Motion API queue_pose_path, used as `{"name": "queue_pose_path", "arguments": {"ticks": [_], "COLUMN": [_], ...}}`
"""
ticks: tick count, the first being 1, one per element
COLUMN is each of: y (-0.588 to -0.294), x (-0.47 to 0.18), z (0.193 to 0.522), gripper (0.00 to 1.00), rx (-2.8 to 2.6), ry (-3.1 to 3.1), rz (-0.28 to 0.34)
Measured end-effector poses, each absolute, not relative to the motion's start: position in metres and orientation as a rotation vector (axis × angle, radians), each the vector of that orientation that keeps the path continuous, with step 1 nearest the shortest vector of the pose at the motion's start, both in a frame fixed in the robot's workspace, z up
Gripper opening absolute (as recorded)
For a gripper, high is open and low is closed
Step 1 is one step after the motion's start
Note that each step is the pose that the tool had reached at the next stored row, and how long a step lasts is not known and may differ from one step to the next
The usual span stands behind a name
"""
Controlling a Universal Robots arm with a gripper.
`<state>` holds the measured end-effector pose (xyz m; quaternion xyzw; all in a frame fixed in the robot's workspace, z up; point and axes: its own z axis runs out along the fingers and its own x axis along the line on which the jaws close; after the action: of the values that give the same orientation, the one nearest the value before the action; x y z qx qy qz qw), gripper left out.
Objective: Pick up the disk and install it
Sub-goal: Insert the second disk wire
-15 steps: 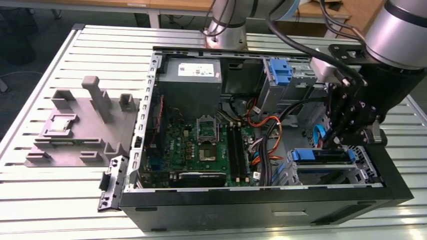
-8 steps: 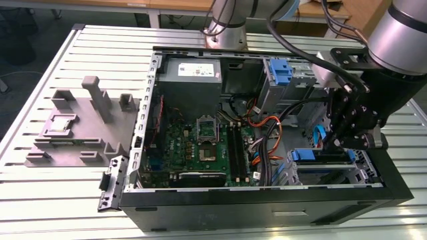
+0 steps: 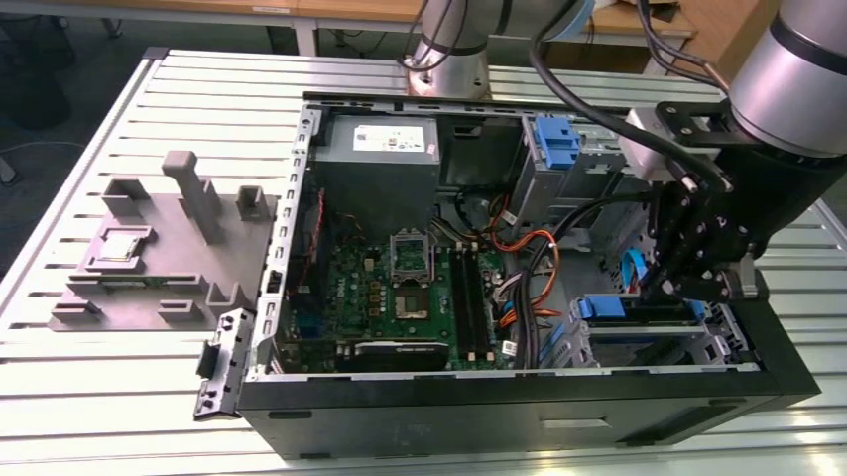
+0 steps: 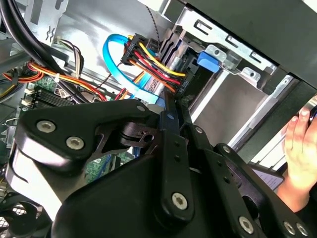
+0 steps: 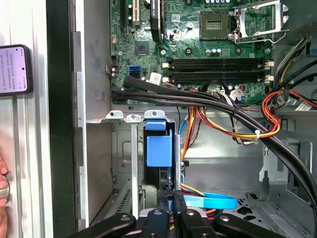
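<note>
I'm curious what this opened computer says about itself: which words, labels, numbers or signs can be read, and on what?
Nothing here can be quoted.
White label on the grey metal power supply box: printed, too small to read.
Lit phone screen beside the black case: lines of text, too blurred to read.
Green circuit board: tiny white markings, unreadable.
</note>
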<state>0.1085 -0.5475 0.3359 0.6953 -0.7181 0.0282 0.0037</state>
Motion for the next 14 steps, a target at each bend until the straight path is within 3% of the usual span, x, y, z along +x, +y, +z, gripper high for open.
{"name": "queue_pose_path", "arguments": {"ticks": [14], "y": [-0.5499], "x": [0.1087], "z": [0.3307], "gripper": [0.16], "rx": [2.181], "ry": [-2.253], "rz": [0.084]}}
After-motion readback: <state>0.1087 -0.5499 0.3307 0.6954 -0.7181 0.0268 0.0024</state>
